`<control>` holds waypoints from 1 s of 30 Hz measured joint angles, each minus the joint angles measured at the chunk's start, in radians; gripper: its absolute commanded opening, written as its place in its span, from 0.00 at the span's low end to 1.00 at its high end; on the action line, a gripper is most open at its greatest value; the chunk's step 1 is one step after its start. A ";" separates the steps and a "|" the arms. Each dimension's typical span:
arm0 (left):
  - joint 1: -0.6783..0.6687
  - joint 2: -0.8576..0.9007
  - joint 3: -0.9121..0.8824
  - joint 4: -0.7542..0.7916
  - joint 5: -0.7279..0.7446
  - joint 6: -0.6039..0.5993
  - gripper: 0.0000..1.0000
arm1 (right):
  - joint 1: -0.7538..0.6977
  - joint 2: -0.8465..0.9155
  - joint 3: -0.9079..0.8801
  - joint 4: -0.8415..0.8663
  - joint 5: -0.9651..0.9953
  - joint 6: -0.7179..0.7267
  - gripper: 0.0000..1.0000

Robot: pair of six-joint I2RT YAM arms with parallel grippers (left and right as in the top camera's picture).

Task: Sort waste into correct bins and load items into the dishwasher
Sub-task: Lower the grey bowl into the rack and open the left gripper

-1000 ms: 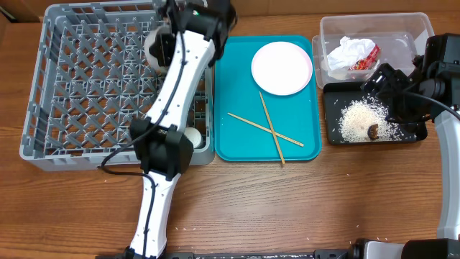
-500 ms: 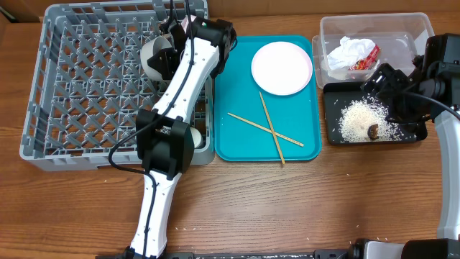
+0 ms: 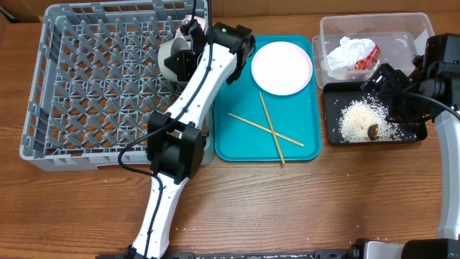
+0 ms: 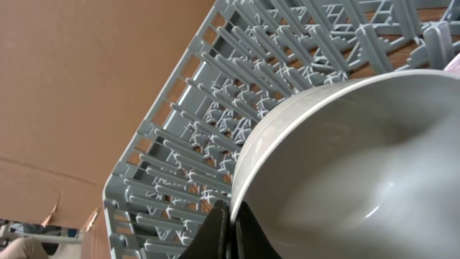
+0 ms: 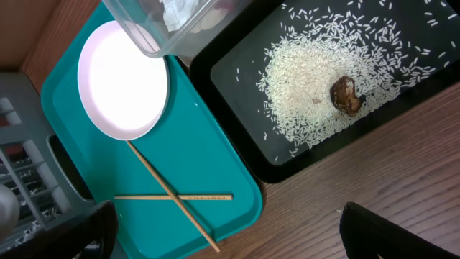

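Note:
My left gripper is shut on the rim of a whitish bowl. It holds the bowl tipped on its side over the back right part of the grey dish rack, as the overhead view shows. The white plate and two crossed chopsticks lie on the teal tray. The clear tub holds the napkin and the red wrapper. The black tray holds rice and the brown lump. My right gripper is open and empty above the black tray.
The rack fills the left half of the table. My left arm crosses the rack's right side and hides part of it. Brown cardboard lies behind the rack. Bare wooden table runs along the front.
My left gripper has carried the bowl to the right over the rack's back part. The right arm and everything on the trays have not moved.

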 measured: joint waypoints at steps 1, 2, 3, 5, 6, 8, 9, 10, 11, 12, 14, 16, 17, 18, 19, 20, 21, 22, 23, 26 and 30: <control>0.000 0.000 0.000 0.000 0.000 0.004 0.04 | 0.000 0.000 0.000 0.000 0.000 0.000 1.00; 0.000 0.000 -0.001 -0.001 -0.001 0.007 0.04 | 0.000 0.000 0.000 0.000 0.000 -0.001 1.00; 0.000 0.000 -0.001 -0.003 -0.005 0.016 0.04 | 0.000 0.000 0.000 0.000 0.000 0.000 1.00; 0.001 0.000 -0.001 -0.004 -0.011 0.031 0.04 | 0.000 0.000 0.000 0.000 0.000 0.000 1.00; 0.001 0.000 -0.001 -0.004 -0.018 0.043 0.04 | 0.000 0.000 0.000 0.000 0.000 0.000 1.00; 0.001 0.000 -0.001 -0.005 -0.035 0.075 0.04 | 0.000 0.000 0.000 0.000 0.000 0.000 1.00; 0.001 0.000 -0.002 -0.005 -0.042 0.082 0.04 | 0.000 0.000 0.000 0.000 0.000 0.000 1.00; 0.000 0.000 -0.002 -0.004 -0.052 0.098 0.04 | 0.000 0.000 0.000 0.000 0.000 0.000 1.00; 0.000 0.000 -0.002 -0.005 -0.063 0.113 0.04 | 0.000 0.000 0.000 0.000 0.000 0.000 1.00; -0.001 0.000 -0.002 -0.004 -0.072 0.128 0.04 | 0.000 0.000 0.000 0.000 0.000 -0.001 1.00; -0.002 0.000 -0.002 -0.005 -0.089 0.158 0.04 | 0.000 0.000 0.000 0.000 0.000 0.000 1.00; -0.002 0.000 -0.002 -0.005 -0.095 0.174 0.04 | 0.000 0.000 0.000 0.000 0.000 0.000 1.00; -0.002 0.000 -0.002 -0.005 -0.095 0.180 0.04 | 0.000 0.000 0.000 0.000 0.000 0.000 1.00; -0.002 0.000 -0.002 -0.004 -0.095 0.185 0.04 | 0.000 0.000 0.000 0.000 0.000 0.000 1.00; -0.002 0.000 -0.002 -0.004 -0.093 0.187 0.04 | 0.000 0.000 0.000 0.000 0.000 0.000 1.00; -0.002 0.000 -0.002 -0.005 -0.091 0.189 0.04 | 0.000 0.000 0.000 0.000 0.000 -0.001 1.00; -0.002 0.000 -0.002 -0.005 -0.086 0.190 0.04 | 0.000 0.000 0.000 0.000 0.000 0.000 1.00; -0.002 0.000 -0.003 -0.004 -0.082 0.190 0.04 | 0.000 0.000 0.000 0.000 0.000 0.000 1.00; -0.002 0.000 -0.005 -0.004 -0.077 0.192 0.04 | 0.000 0.000 0.000 0.000 0.000 0.000 1.00; -0.002 0.000 -0.007 -0.004 -0.077 0.226 0.04 | 0.000 0.000 0.000 0.000 0.000 0.000 1.00; -0.002 0.000 -0.007 -0.005 -0.110 0.289 0.04 | 0.000 0.000 0.000 0.000 0.000 0.000 1.00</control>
